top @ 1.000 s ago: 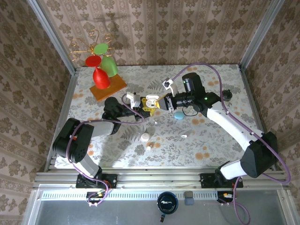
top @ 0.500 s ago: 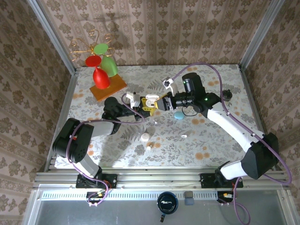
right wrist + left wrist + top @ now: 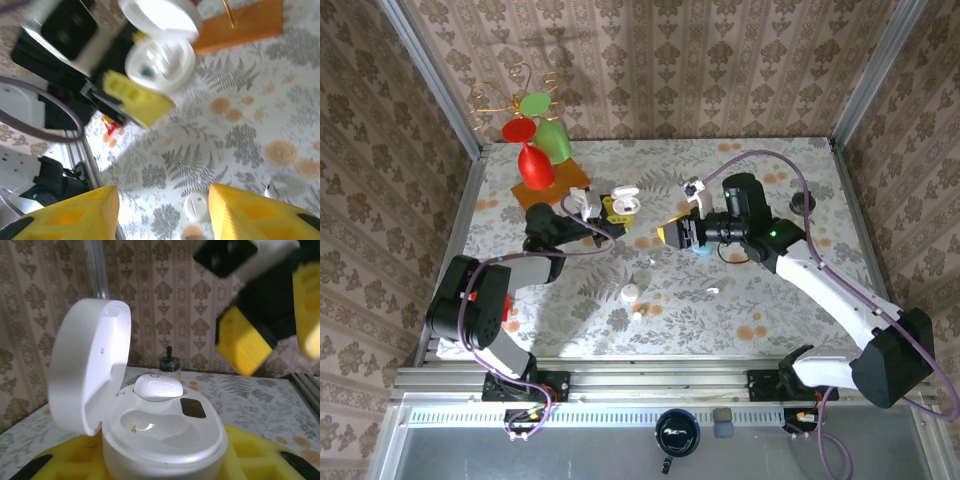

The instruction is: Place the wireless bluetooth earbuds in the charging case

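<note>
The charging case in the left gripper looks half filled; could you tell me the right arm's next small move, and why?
Probably lower the open right gripper toward the small white earbud loose on the table: the charging case holds one seated earbud beside an empty pocket.

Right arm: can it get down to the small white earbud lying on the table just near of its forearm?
Probably yes. The right pincer is open and empty, and the small white earbud lies alone on the table with nothing over it. The arm would have to swing back toward its base.
</note>
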`<state>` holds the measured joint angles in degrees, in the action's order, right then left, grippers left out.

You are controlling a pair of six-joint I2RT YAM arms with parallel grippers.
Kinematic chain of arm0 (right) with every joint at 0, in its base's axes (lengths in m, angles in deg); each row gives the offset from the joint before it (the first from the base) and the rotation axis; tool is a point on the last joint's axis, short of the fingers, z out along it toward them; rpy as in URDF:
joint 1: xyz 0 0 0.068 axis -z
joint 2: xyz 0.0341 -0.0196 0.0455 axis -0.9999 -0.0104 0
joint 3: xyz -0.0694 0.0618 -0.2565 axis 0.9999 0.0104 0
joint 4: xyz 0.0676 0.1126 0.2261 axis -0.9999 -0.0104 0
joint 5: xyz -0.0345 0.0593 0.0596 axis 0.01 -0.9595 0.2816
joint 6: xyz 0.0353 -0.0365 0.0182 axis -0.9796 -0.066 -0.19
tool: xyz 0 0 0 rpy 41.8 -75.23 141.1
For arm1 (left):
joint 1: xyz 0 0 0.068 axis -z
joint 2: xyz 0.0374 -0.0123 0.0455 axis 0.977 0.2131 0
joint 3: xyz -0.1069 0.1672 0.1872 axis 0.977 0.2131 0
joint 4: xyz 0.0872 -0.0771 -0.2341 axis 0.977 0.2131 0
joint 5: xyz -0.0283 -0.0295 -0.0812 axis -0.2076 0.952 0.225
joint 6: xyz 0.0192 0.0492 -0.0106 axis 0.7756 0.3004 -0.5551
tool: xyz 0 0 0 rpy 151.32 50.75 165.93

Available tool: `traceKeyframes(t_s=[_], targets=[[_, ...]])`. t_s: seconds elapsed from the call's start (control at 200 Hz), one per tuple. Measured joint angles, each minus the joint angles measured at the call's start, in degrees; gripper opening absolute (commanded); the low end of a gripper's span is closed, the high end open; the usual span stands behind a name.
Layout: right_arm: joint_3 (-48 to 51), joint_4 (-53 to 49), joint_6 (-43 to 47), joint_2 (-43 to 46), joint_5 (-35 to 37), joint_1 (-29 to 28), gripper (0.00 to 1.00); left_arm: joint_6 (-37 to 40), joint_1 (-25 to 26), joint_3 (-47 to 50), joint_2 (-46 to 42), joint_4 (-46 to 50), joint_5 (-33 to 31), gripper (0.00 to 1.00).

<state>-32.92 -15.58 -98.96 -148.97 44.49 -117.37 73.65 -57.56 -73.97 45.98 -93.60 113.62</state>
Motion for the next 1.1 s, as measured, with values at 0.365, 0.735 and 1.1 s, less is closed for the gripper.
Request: traceKeyframes(t_s=[0.365, 0.735, 1.1], targets=[[4.3, -1.1, -0.4, -8.9, 8.8, -12.2, 0.52, 1.3, -3.9, 1.9, -1.6, 0.0, -2.5, 0.38], [-3.0, -12.4, 7.8, -24.1, 26.8, -28.5, 0.44, 1.4, -10.3, 3.5, -1.7, 0.1, -3.1, 0.38], [-11.2, -19.3, 11.6, -34.2, 37.3, -34.1, 0.35, 1.4, -10.9, 3.7, -1.8, 0.0, -2.9, 0.38]])
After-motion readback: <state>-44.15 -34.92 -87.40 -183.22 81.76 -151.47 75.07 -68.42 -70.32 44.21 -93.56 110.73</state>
